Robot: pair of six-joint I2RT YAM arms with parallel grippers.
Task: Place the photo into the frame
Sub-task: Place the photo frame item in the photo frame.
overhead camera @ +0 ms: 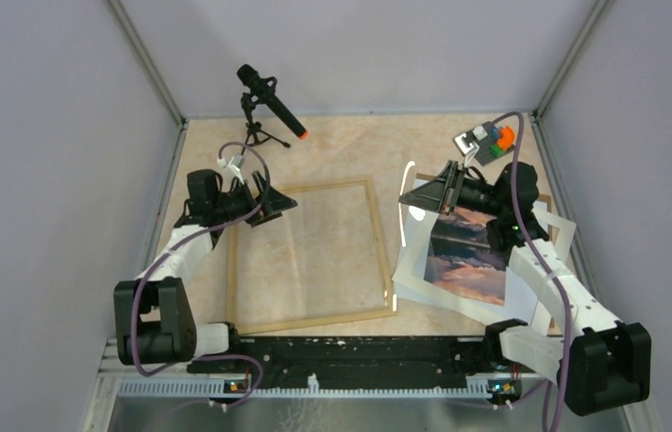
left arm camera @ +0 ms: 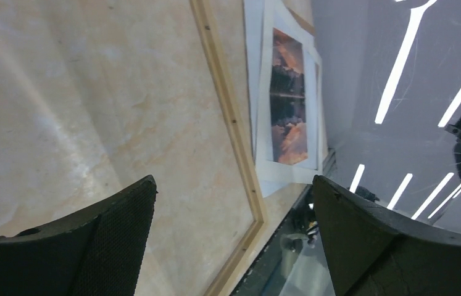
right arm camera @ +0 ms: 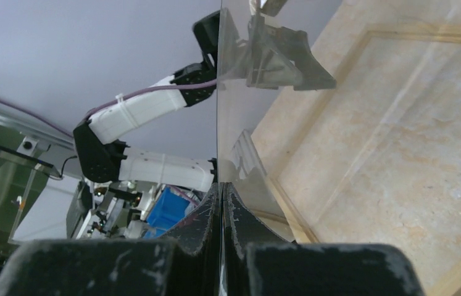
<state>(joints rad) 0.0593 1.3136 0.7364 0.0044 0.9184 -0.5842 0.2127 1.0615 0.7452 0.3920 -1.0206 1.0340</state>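
Observation:
The frame (overhead camera: 314,186), thin light wood strips, lies flat on the table in the middle. The photo (overhead camera: 469,252), a sunset print on white paper, lies to its right under my right arm. My right gripper (overhead camera: 411,200) is shut on a clear pane (overhead camera: 402,234), holding it upright on edge over the frame's right side. In the right wrist view the fingers (right arm camera: 234,206) pinch the pane (right arm camera: 240,123) beside the frame (right arm camera: 314,117). My left gripper (overhead camera: 269,211) hangs open over the frame's far left corner. It holds nothing (left arm camera: 234,179); the frame strip (left arm camera: 231,117) and photo (left arm camera: 288,98) lie beyond.
A black microphone on a small tripod (overhead camera: 269,103) stands at the back left. A small device with orange and green parts (overhead camera: 492,138) sits at the back right. A white mat (overhead camera: 566,236) lies under the photo's far side. Grey walls close three sides.

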